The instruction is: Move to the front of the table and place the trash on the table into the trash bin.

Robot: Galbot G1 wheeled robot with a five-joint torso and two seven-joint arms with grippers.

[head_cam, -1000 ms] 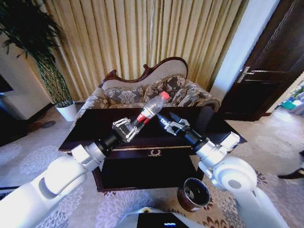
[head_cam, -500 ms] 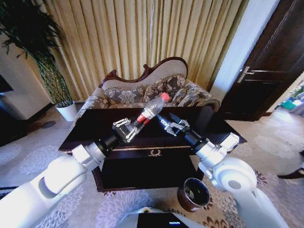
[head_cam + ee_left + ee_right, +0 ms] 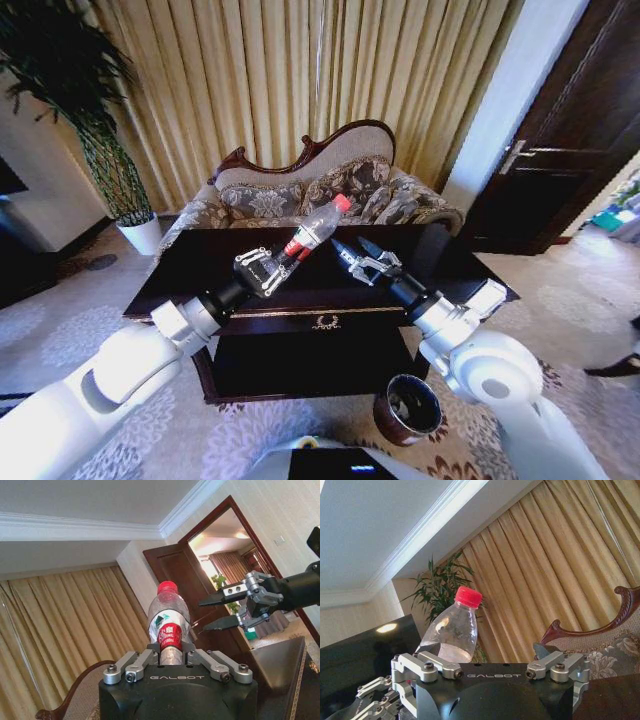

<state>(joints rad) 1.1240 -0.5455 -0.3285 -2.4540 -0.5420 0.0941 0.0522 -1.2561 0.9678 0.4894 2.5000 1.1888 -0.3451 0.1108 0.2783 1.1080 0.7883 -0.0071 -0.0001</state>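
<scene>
— Between the left gripper's (image 3: 270, 268) jaws: what?

— The plastic bottle (image 3: 311, 231), clamped at its lower end. Red cap (image 3: 343, 202) pointing up and away from the jaws, toward the sofa (image 3: 318, 190). Seen from the left wrist, fingers (image 3: 131, 665) closed in tight against the red label, bottle (image 3: 168, 625) rising straight out of the grip.

— Held above what?

— Above the dark table (image 3: 200, 262), clear of its top, tilted rather than upright.

— And beyond the bottle's cap side?

— The right gripper (image 3: 350, 252), just beside the bottle, not touching. Jaws spread apart, nothing between them, tips aimed toward the bottle's neck. From the left wrist, same thing: right gripper (image 3: 212, 613) off to one side of the cap, two dark prongs parted with a plain gap.

— From the right wrist?

— Bottle (image 3: 451, 631) standing up just past the gripper body, ahead of the spread fingers (image 3: 423, 664), not enclosed by them. Part of the left gripper (image 3: 375, 696) low at the corner, under the bottle.

— The bin?

— Well below and behind the right gripper's jaws, on the carpet (image 3: 580, 300) by the table's front corner: small reddish-brown trash bin (image 3: 407, 408), dark inside, next to the right arm's white elbow.

— Anything else near the jaws?

— Only the glossy tabletop beneath both; other trash not made out. Potted plant (image 3: 103, 140) far off, past the left arm.
</scene>
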